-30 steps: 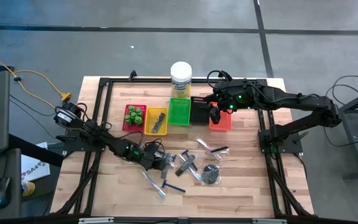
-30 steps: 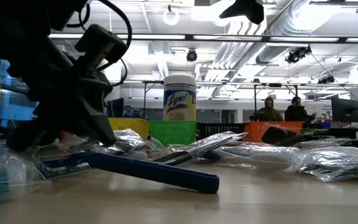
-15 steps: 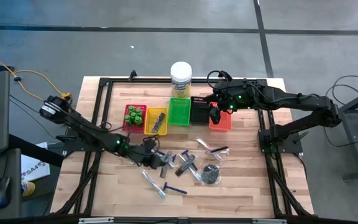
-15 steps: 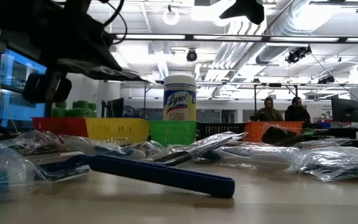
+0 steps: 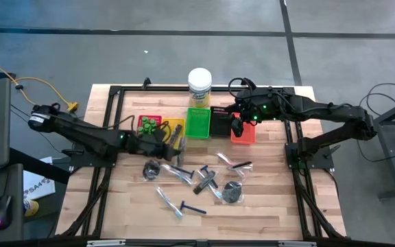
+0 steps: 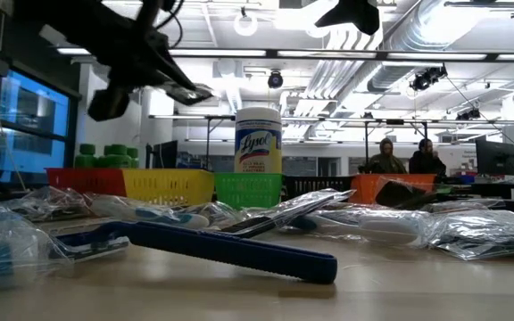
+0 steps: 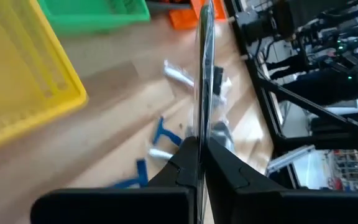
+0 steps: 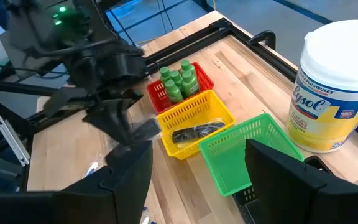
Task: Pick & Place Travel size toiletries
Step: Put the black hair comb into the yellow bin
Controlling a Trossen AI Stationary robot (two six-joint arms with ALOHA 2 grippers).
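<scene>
Left gripper point(image 5: 173, 144) is lifting off the pile, pinching a flat piece point(image 7: 204, 74) above the yellow tray point(image 5: 173, 134). Right gripper point(image 5: 237, 127) is waiting spread over the orange tray point(image 5: 247, 136); plenty is lying on the table point(image 5: 266, 206).

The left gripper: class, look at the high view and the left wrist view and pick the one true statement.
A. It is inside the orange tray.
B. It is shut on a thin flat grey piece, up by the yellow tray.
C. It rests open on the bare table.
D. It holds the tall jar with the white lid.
B: the left gripper is pinched shut on a thin flat grey piece, seen edge-on between its fingers, beside the yellow tray.
</scene>
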